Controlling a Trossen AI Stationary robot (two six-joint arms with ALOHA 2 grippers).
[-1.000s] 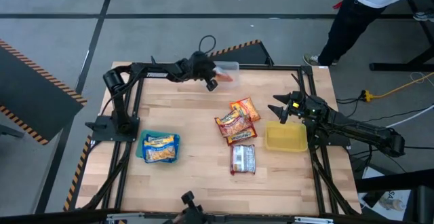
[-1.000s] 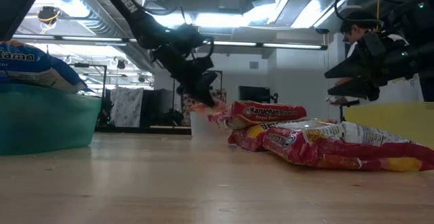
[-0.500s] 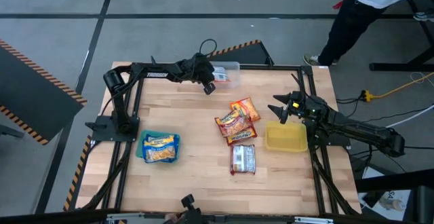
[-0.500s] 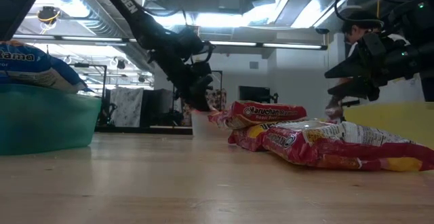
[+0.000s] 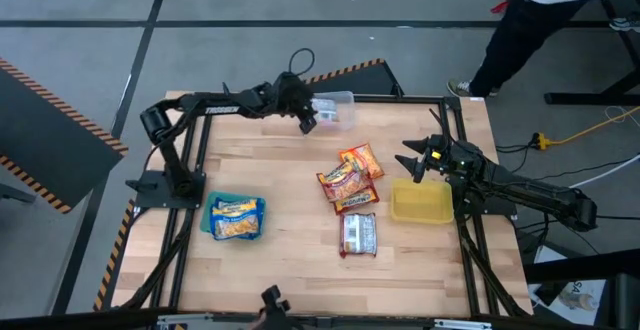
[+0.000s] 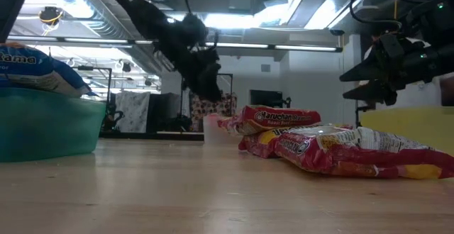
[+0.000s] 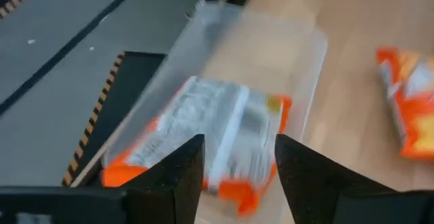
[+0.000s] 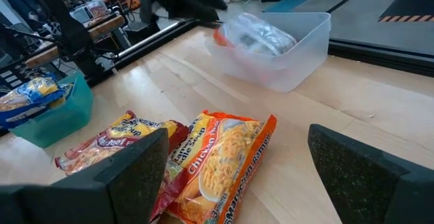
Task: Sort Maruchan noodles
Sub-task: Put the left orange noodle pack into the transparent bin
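Maruchan noodles lie in several places on the wooden table [image 5: 290, 240]. Nearest the front edge, a dark red-and-white packet [image 5: 358, 234] lies flat with its long axis running front to back. To its left, blue-and-yellow packets [image 5: 236, 217] rest in the teal bin [image 5: 209, 216], long axis across the table. Just behind the red-and-white one, three orange-red packets [image 5: 347, 179] overlap in a loose pile, tilted diagonally. Beside them sits the yellow bin [image 5: 422, 202], with the right gripper [image 5: 413, 161] hovering at its back left corner, fingers spread wide and empty. At the far edge, an orange-red packet [image 7: 210, 137] lies in the clear bin [image 5: 335, 109], long axis along the bin's length. The left gripper [image 5: 309, 122] hangs just above it, jaws apart, gripping nothing.
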